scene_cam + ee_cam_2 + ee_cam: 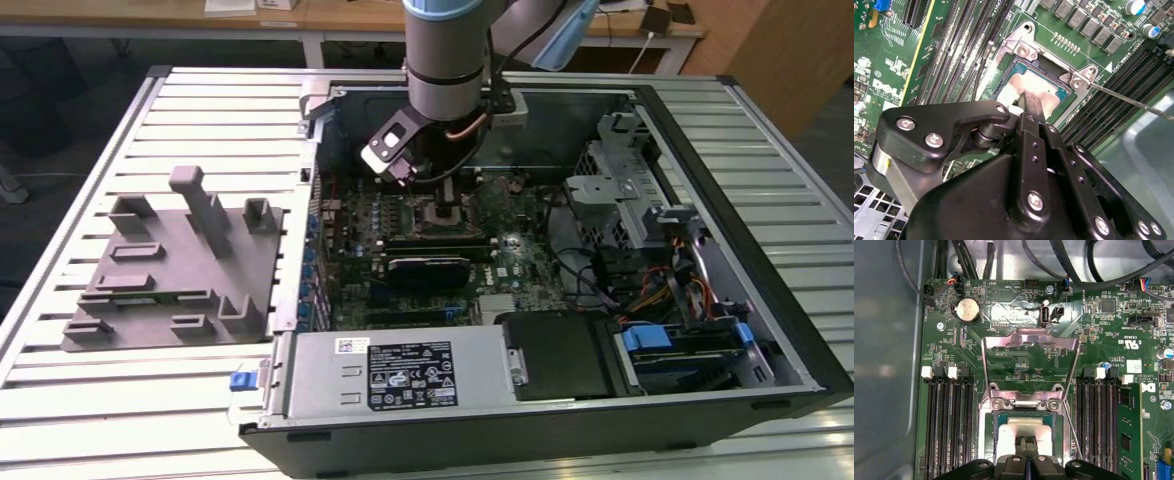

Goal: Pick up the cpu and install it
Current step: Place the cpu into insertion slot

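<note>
Black gripper (pixel 1030 100) links sit closest in the second wrist view, with the fingers (pixel 1033 109) clenched together and nothing between them. Their tips are on or just over the cpu (pixel 1046 89). It lies flat in the socket frame (pixel 1024 404) on the motherboard (pixel 1019 315), with the retention plate (pixel 1029 337) raised.

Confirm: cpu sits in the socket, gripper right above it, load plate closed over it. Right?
Not quite. The cpu does sit in the socket with the gripper right above it, but the load plate is open, hinged away from the cpu, as the first wrist view shows.
</note>
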`<action>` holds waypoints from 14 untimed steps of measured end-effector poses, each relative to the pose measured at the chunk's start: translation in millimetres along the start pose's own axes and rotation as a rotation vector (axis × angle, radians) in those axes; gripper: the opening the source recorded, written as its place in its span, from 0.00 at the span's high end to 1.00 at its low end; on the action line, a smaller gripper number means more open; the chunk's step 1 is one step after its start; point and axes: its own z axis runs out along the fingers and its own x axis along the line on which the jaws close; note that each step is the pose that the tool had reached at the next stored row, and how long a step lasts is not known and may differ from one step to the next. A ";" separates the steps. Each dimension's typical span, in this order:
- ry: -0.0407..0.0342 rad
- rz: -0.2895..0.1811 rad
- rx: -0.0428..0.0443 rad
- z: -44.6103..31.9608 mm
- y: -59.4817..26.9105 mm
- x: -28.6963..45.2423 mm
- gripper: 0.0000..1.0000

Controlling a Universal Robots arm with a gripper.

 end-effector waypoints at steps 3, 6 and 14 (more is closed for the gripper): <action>0.0004 0.000 -0.0002 0.3 0.0 0.1 0.89; 0.0013 0.000 -0.0010 -0.4 0.2 0.2 0.89; 0.0007 0.000 -0.0005 -13.1 1.0 0.2 0.89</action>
